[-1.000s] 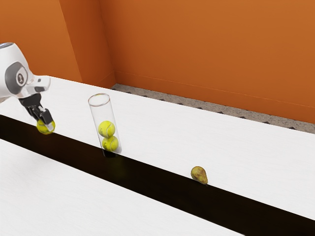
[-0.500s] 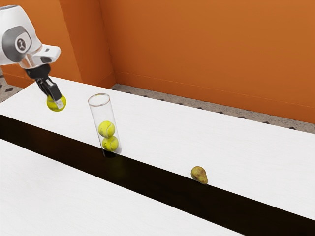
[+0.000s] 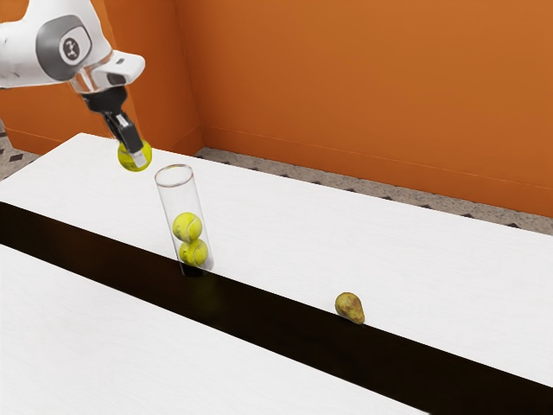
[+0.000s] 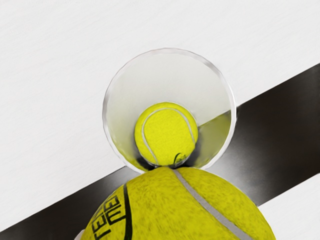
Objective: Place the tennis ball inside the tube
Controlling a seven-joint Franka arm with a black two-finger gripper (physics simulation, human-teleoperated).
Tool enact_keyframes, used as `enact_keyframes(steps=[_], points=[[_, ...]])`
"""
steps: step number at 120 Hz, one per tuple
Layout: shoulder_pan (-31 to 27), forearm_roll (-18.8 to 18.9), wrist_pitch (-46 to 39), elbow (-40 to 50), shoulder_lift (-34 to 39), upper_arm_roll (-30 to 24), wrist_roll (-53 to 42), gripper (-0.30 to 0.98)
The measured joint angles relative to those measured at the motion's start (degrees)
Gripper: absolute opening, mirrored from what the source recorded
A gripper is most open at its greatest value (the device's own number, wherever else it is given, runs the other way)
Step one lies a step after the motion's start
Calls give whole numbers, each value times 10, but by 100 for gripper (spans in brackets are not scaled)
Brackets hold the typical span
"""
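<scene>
Hanging clamped in the claw [image 3: 136, 158]: tennis ball [image 3: 124, 159].

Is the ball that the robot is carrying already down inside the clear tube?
No, the carried ball is up in the gripper, outside the clear tube, on the exterior view's left of its rim.

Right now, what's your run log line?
gripper: shut on tennis ball | tube: two balls inside | pear: on table | next: probably align over tube
</scene>
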State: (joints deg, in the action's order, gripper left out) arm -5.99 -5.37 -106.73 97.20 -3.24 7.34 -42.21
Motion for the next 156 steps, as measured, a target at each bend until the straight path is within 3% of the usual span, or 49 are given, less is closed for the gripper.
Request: enact_keyframes(steps=[21, 76, 132, 156], points=[[41, -4, 3, -45, -48, -3, -4, 20], [40, -2, 1, -109, -118, -7, -9, 21], [39, -1, 3, -84, -101, -3, -11, 21], [39, -5, 6, -83, -102, -3, -12, 37]])
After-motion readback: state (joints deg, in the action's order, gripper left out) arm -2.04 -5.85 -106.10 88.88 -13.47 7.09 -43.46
